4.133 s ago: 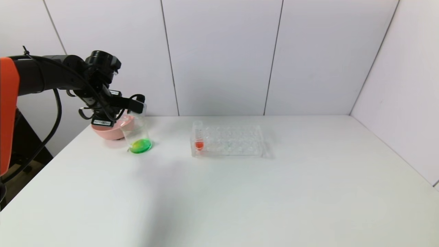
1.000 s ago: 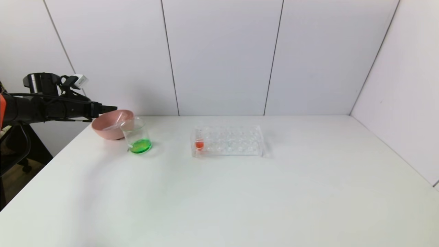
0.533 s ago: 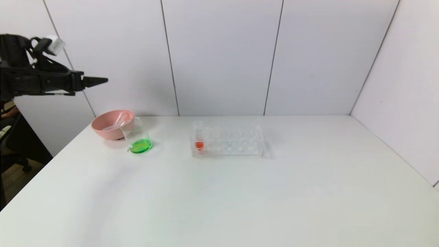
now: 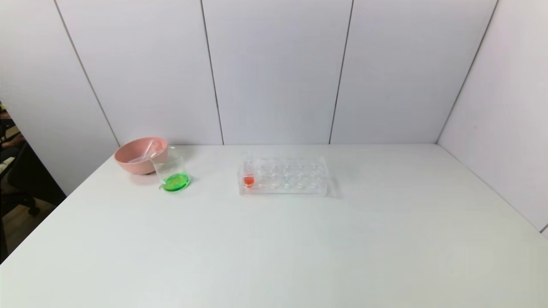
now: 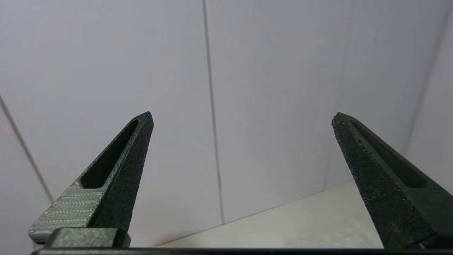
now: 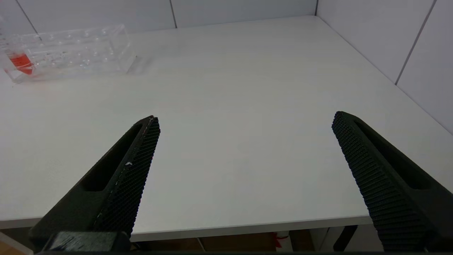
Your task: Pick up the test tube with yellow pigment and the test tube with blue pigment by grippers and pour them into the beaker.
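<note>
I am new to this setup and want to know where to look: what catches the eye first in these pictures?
The bright green liquid in the beaker, standing at the table's far left next to the pink bowl with empty tubes in it. Then the red-liquid tube at the left end of the clear rack, mid-table. Both pincers, left and right, are open and empty, away from all of it.

The left gripper point(image 5: 240, 118) is showing two black, wedge-shaped fingers point(image 5: 120, 173) tapering to points — each hollowed by a long slot, the surface grainy, one with a pale ribbed pad near its base. The right gripper point(image 6: 244, 118) is wearing the same pointed black fingers point(image 6: 371, 170) — their inner faces are carrying a fine cross-hatched texture.
</note>
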Controlling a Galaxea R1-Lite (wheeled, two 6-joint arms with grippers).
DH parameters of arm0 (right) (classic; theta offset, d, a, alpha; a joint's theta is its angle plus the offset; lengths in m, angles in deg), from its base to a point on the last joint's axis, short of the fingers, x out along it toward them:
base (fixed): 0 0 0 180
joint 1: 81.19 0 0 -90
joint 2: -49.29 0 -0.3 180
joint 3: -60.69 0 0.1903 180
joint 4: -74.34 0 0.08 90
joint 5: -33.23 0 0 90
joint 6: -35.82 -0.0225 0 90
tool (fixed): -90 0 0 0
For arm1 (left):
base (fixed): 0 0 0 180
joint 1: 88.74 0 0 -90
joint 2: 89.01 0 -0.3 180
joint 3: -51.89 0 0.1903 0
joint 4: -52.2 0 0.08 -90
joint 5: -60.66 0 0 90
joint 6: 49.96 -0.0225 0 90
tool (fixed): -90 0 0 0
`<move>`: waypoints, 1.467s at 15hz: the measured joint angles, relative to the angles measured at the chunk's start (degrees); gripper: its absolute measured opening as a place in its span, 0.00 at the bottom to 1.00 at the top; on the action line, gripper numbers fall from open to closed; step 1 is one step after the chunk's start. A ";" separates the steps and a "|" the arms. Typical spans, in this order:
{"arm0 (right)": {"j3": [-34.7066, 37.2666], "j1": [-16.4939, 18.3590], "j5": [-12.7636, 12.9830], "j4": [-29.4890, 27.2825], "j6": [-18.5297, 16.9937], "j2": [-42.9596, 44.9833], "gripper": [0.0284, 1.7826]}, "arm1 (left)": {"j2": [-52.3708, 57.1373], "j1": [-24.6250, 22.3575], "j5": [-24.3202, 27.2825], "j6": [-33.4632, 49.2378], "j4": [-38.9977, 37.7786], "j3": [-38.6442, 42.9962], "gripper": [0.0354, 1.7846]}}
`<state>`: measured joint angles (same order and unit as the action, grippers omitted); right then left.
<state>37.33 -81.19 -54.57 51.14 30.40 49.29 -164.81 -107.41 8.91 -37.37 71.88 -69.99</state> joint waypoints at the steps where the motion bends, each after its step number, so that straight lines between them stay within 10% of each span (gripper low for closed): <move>1: 0.00 0.00 0.00 0.00 0.02 0.00 1.00 | 5.57 0.21 1.38 4.71 0.33 1.38 0.99; 6: 0.00 0.00 0.00 -0.02 0.00 0.00 1.00 | 33.48 5.36 6.07 27.23 3.22 8.69 0.99; 9: 0.00 0.00 0.00 0.02 0.00 0.00 1.00 | 47.12 10.96 5.66 25.30 11.89 14.92 0.99; 15: 0.00 0.02 -0.02 0.00 0.00 0.00 1.00 | 61.86 15.81 -29.85 -5.18 36.95 44.91 0.99; 18: 0.00 -0.05 0.00 0.00 0.02 0.00 1.00 | 68.89 17.52 -44.73 -17.02 26.25 66.02 0.99; 22: 0.00 -0.10 0.00 0.00 0.00 0.00 1.00 | 73.74 18.58 -45.01 -14.60 6.29 91.05 0.99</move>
<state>37.33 -81.28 -54.57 51.14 30.40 49.29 -91.07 -88.83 -36.09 -51.97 78.17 21.06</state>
